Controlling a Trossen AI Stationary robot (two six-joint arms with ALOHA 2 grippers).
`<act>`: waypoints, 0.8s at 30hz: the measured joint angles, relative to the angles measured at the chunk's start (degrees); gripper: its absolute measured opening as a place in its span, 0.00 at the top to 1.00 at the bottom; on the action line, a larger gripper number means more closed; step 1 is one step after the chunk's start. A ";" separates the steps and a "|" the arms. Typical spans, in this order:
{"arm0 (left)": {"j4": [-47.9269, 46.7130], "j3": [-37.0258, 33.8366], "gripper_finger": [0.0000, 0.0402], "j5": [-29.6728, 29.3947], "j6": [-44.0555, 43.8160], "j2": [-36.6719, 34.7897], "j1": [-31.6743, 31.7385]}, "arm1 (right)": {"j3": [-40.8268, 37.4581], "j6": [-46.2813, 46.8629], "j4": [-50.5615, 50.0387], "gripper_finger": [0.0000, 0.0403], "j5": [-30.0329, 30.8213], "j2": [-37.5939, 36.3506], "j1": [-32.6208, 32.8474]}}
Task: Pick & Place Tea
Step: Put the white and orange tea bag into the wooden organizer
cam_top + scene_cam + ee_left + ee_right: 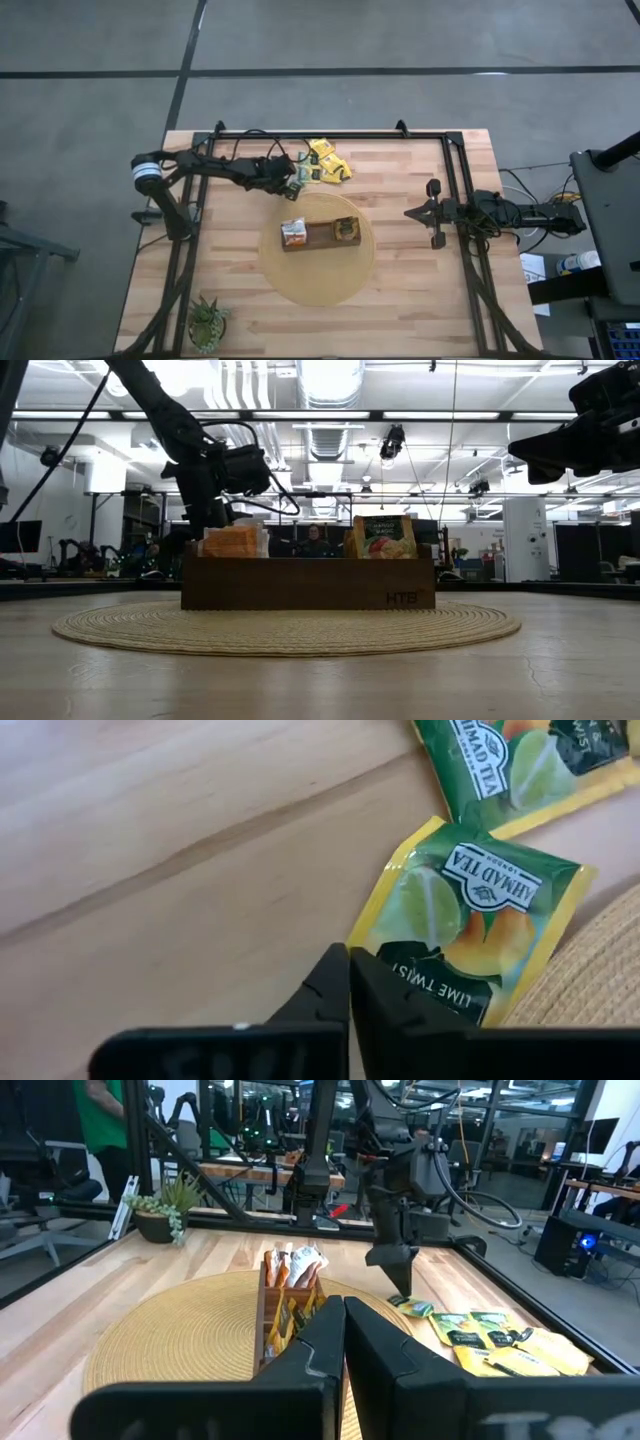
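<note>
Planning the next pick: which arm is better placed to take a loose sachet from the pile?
Left. Its end effector sits at the green-and-yellow square tea sachets beside the round woven mat; the right end effector waits apart.

Even overhead light, soft shadows; ceiling lamps (330, 375) glare, close fingers (335, 990) blurred.

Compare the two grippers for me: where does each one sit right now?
The left gripper is out over the table beside the loose tea sachets, low above a lime sachet; the right gripper waits at the table's right side, away from them. The left arm is stretched out; the right is drawn back. Both have their fingers together.
</note>
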 joint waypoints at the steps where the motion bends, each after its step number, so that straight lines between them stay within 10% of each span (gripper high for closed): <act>1: -0.59 0.34 0.99 0.03 0.75 -0.59 0.00 | -0.02 0.00 -0.02 0.98 0.00 0.00 -0.01; 24: -30.94 27.15 1.00 -14.26 17.86 -7.42 -8.18 | -0.01 0.00 0.00 0.98 0.00 0.07 -0.01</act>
